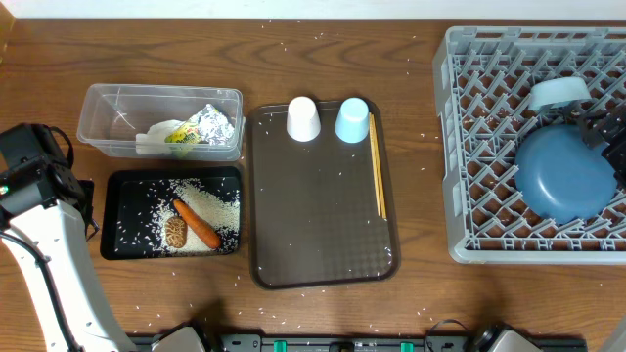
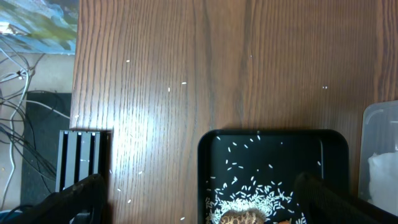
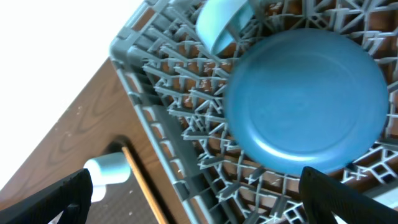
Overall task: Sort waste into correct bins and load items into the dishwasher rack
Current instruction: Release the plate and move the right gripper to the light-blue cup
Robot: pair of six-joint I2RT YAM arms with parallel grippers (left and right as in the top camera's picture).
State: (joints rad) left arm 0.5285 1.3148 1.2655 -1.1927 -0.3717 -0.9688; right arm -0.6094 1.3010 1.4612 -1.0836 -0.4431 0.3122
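Presently: large dark blue round plate (image 3: 308,106), peg-propped aslant near grey plastic dishwasher rack (image 1: 469,147) right edge for washing; right gripper (image 3: 199,199), left gripper (image 2: 202,199) gaping wide, empty.

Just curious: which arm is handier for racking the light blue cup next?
Probably right: the right pincer, open, hovers at the rack, nearer the light blue cup; the left pincer is away by the black tray.

Dark blue plate (image 1: 562,174) rests in grey rack (image 1: 471,147); carrot (image 1: 197,224) lies in black tray (image 1: 111,231).
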